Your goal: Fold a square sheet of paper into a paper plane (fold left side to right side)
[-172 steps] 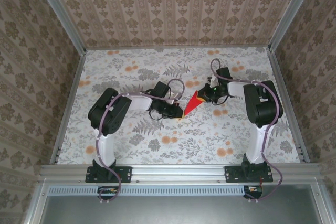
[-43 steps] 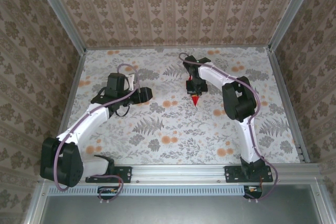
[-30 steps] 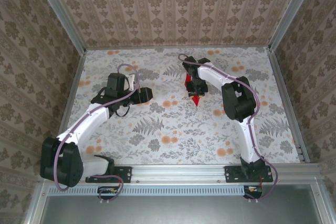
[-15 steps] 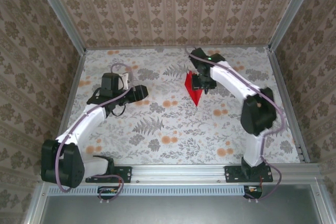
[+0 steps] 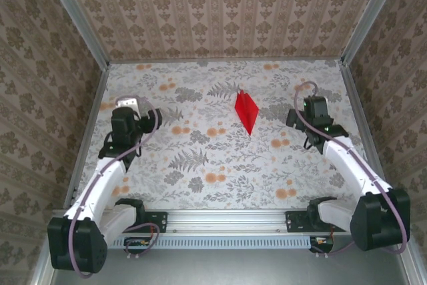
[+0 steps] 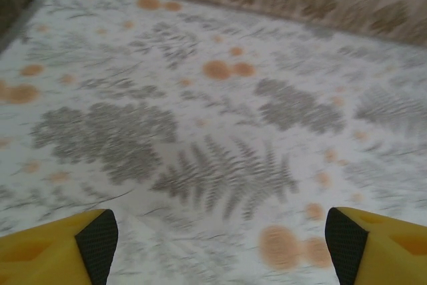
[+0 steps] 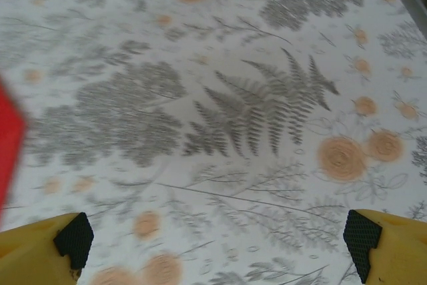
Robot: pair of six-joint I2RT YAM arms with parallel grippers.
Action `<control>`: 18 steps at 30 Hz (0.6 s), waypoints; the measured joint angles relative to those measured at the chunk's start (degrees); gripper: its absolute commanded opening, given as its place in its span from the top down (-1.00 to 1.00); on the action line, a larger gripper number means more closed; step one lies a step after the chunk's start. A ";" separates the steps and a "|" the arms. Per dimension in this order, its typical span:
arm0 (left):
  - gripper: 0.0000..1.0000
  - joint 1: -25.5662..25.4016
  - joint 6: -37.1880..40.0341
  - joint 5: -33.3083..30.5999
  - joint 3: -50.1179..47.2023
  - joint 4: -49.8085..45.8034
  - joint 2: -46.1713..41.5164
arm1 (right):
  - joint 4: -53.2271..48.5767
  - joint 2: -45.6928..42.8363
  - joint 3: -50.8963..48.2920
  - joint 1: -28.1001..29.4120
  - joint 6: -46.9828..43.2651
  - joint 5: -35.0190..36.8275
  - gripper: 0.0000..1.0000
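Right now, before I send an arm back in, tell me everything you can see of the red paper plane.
The paper plane is thin, plain bright red paper folded into a narrow, kite-like dart. It is widest near its far end and tapers to a point aimed toward the arms' bases. It rests on the flower-printed table, right of centre and toward the back. Nothing grips or touches it. The right wrist view shows a red edge of it at the left.

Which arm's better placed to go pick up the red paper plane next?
Right. The right gripper sits nearer the paper plane than the left gripper, its jaws stand open and empty, and the plane's red edge shows in its wrist view.
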 measured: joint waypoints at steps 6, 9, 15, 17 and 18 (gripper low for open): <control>-0.73 3.65 7.67 -4.35 -6.99 7.13 4.33 | 18.60 4.04 -10.16 -2.71 -4.50 1.64 -1.00; -0.74 5.18 9.94 -3.56 -8.79 12.20 7.69 | 28.39 7.93 -12.76 -3.28 -7.06 1.11 -0.99; -0.76 6.91 12.96 1.60 -11.30 23.08 14.78 | 42.66 13.00 -13.77 -3.93 -11.32 -2.60 -1.00; -0.77 7.45 13.84 3.50 -11.43 27.17 16.61 | 47.30 15.13 -13.79 -4.20 -11.80 -4.57 -0.99; -0.78 7.67 14.25 4.37 -11.47 29.05 17.38 | 49.64 16.55 -13.79 -4.24 -12.02 -5.40 -1.00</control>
